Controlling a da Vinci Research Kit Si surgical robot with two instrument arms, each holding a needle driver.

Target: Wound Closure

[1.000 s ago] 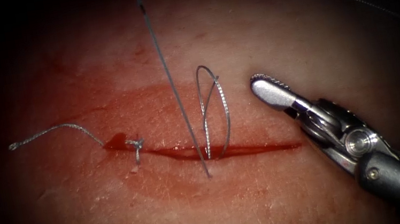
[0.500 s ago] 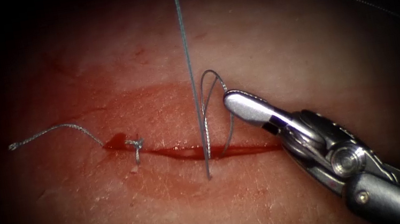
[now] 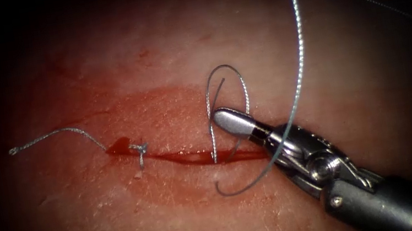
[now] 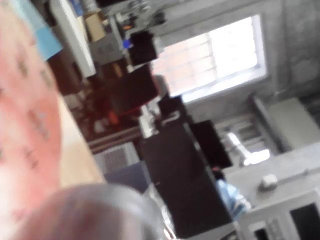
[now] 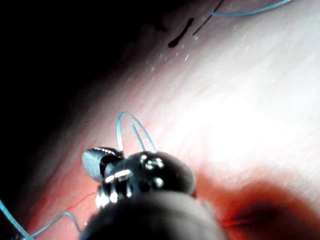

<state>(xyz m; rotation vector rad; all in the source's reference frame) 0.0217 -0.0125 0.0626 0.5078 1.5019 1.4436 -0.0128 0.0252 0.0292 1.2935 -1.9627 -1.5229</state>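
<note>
In the endoscope view the right arm's steel needle driver (image 3: 229,121) lies across the dark red cut (image 3: 196,158) in the pale pink tissue (image 3: 141,227). Its jaws look pressed together beside a standing loop of grey braided thread (image 3: 221,68); whether they pinch it cannot be told. A knotted stitch (image 3: 139,149) sits left. The right wrist view shows the tool (image 5: 97,162) against that loop (image 5: 131,120).

I have my right tool (image 3: 229,121) reaching in from the lower right, wrist bent, jaws closed together and its tip pointing up-left.
</note>
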